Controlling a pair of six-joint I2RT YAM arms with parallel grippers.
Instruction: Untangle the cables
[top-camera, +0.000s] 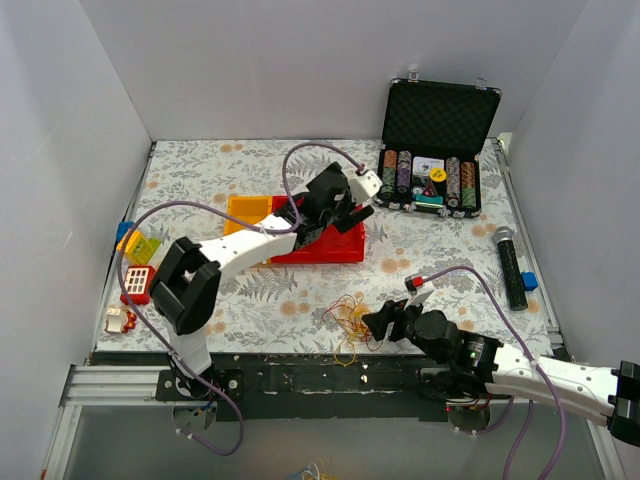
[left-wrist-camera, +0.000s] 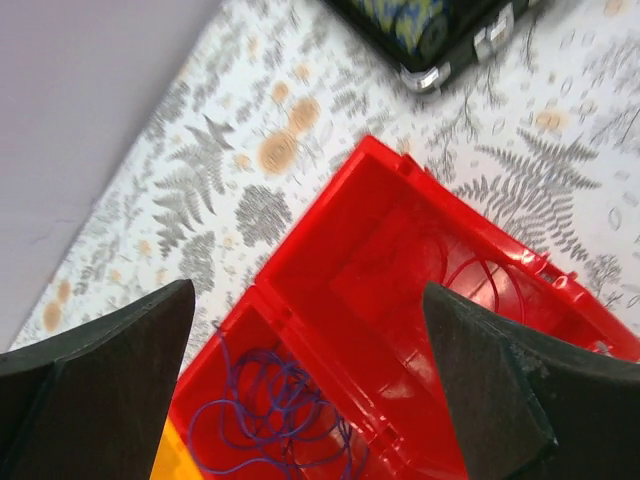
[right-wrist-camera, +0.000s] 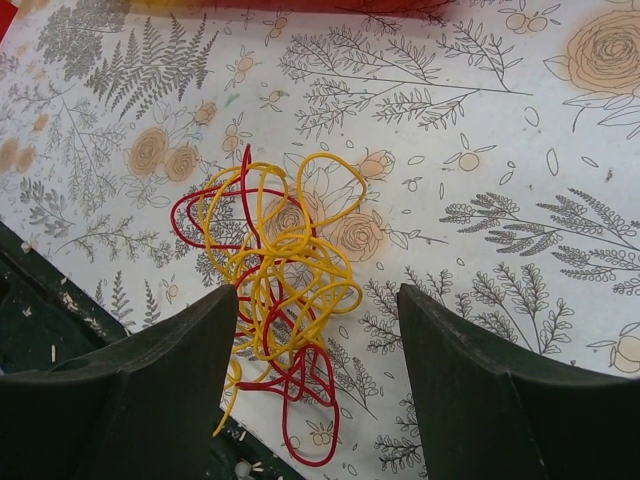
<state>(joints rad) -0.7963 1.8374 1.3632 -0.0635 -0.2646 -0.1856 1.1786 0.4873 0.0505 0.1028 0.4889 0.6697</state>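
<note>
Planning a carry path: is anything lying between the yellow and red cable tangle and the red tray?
Nothing. Only bare floral tablecloth lies between the tangle and the red tray. The top view shows it, and the right wrist view agrees.

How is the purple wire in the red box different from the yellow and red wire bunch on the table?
The purple wire is one colour; the bunch mixes yellow and red. The purple wire lies inside the red box; the bunch lies on the flowery table. Both are thin, loopy wires.
</note>
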